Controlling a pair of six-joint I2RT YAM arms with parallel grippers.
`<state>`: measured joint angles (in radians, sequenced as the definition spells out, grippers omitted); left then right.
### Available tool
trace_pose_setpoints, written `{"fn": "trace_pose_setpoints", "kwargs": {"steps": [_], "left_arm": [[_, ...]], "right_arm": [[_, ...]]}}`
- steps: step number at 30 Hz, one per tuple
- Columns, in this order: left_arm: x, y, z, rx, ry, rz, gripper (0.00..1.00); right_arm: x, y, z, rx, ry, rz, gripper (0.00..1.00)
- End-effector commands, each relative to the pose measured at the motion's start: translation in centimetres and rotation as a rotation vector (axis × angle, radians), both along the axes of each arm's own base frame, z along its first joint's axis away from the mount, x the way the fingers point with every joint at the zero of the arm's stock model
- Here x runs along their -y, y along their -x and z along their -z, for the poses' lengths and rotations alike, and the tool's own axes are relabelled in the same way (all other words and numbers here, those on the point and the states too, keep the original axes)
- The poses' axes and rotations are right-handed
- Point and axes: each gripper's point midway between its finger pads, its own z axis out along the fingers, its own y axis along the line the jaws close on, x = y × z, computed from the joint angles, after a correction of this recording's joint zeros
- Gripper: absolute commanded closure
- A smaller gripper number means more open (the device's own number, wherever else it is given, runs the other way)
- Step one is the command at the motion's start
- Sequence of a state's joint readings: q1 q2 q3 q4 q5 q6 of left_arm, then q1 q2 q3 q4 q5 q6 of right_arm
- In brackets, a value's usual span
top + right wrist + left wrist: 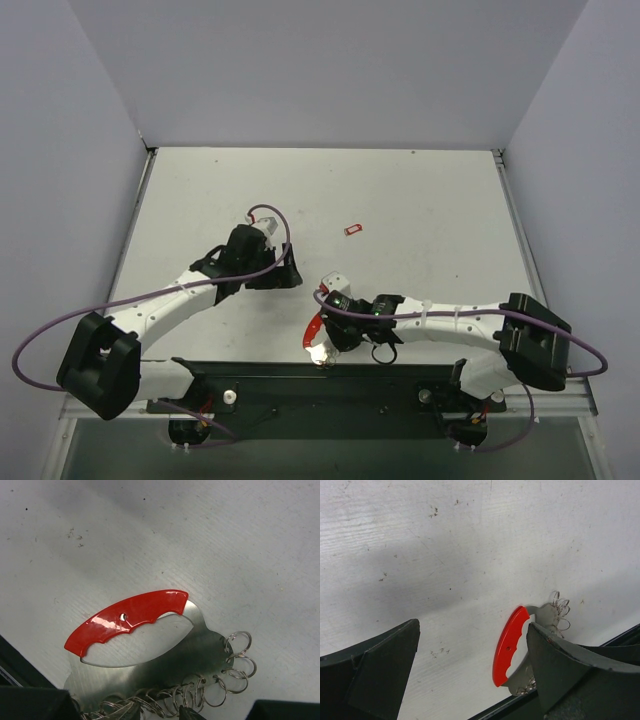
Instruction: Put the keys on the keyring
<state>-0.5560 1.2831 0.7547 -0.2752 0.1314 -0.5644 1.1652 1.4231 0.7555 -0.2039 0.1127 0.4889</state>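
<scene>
Glossy red curved keyring, backed by thin steel with wire loops, lies on the scuffed white table. The left gripper gapes; I cannot tell the right gripper's hold.

Seen from above, the keys, lying mid-bench toward the far edge, are too small to show any detail. At the near edge the right gripper covers much of the keyring, and whether it grips cannot be told. The right wrist view cuts off the keyring's lower part. In the left wrist view, one of the fingers of the left gripper hides part of the keyring.
</scene>
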Motion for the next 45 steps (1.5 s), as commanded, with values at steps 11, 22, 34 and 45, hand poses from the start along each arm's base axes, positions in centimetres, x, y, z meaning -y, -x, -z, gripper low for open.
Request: {"fn": "trace_pose_setpoints", "kwargs": {"steps": [11, 22, 34, 45], "left_arm": [[-0.1, 0.2, -0.4, 0.016, 0.007, 0.016, 0.03], [-0.1, 0.3, 0.0, 0.01, 0.007, 0.017, 0.03], [-0.3, 0.7, 0.2, 0.005, 0.007, 0.018, 0.03], [-0.5, 1.0, 0.5, 0.003, 0.004, 0.013, 0.03]], "right_arm": [[0.5, -0.5, -0.3, 0.038, 0.032, 0.033, 0.75], [-1.5, 0.7, -2.9, 0.038, -0.122, -0.06, 0.69], [-3.9, 5.4, -0.5, -0.194, -0.17, -0.159, 0.66], [-3.6, 5.7, 1.1, -0.208, -0.116, -0.128, 0.66]]}}
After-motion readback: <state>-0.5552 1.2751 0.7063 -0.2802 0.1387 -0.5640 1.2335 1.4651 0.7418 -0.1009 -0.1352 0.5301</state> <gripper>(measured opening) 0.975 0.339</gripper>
